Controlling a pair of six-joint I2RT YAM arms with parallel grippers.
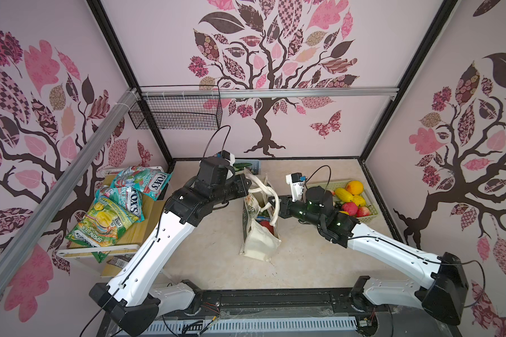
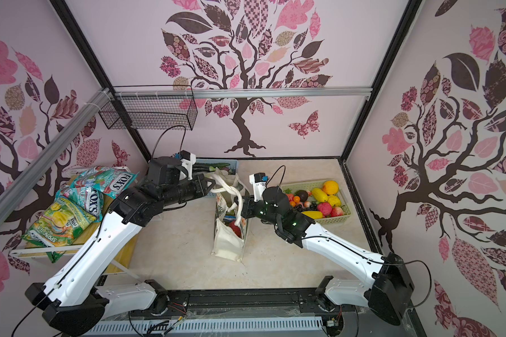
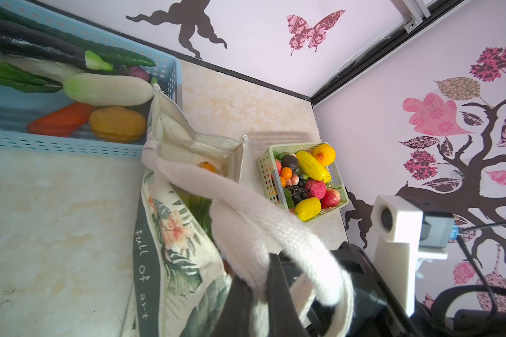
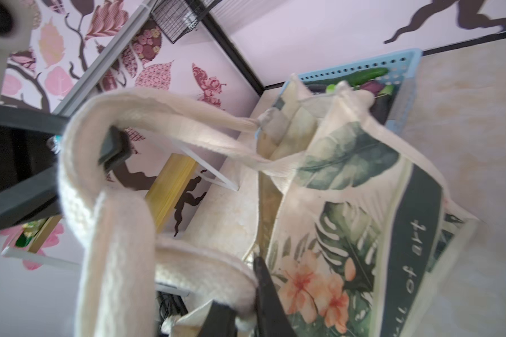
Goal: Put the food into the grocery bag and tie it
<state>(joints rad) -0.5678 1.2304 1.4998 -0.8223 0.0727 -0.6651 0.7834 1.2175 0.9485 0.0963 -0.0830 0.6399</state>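
Judging by the slack, the floppy tote [image 1: 259, 242] is best held by its soft woven handles [image 3: 246, 221], now pinched tight by left hand [image 1: 248, 183] and right hand [image 1: 272, 201].

The grocery bag [image 1: 259, 242] stands upright on the middle of the surface. It is cream canvas with a leaf-and-flower print and a dark green band reading "full of art". Its mouth gapes, and its long cream handles [image 3: 246, 221] are lifted above it, one looped over the other. Inside lie a red piece [image 2: 235, 227], an orange piece [image 3: 206, 167] and something dark green.

More food, yellow, orange and red fruit [image 1: 351, 201], fills a pale green basket [image 3: 268, 151] by the right edge. A white radish [image 3: 108, 89], cucumber [image 3: 123, 57] and carrot [image 3: 59, 118] lie in a blue basket [image 3: 70, 144] at the far edge.
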